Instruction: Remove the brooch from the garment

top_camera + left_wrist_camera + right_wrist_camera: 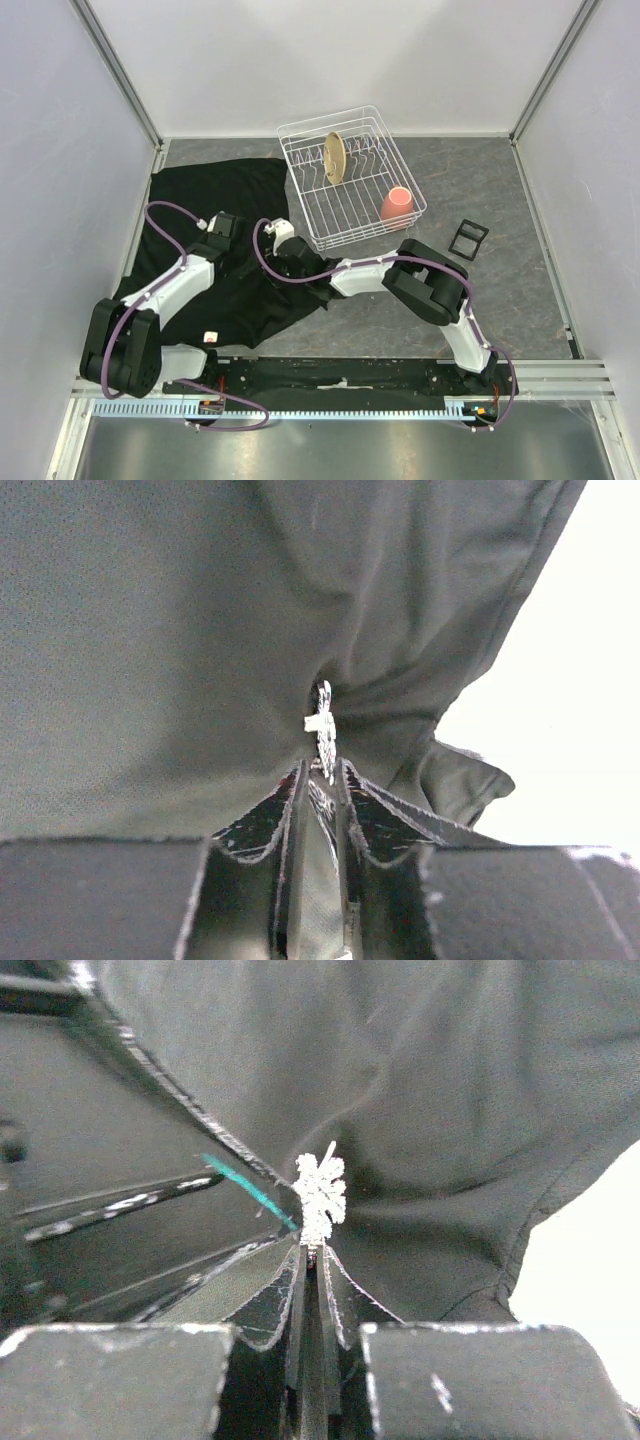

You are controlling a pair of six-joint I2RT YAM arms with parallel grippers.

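The task stood unfinished: the brooch point(320, 1192) had not yet come free of the garment point(215, 190), which lay rumpled across the left part of the desk point(480, 300), with both arms reaching in to meet over its middle. In the right wrist view the little whitish flower faced the camera, seated against the black cloth right at the tips of the right pincer point(312, 1255), whose fingers were drawn together and looked to be clamped on the flower's lower edge. In the left wrist view the same pin showed edge-on, sitting in a pucker of fabric just beyond the left pincer point(322, 780). That one's fingers were nearly together too, with a strip of grey cloth showing between them, but they were opening and seemed to hold neither the garment nor the pin itself, though this could not be told for certain. The grasping part of the job therefore appeared still under way. What remained after that, by the look of it, was to work the pin out of the cloth and carry it clear. From the top view the brooch was too small to make out between the two wrists.
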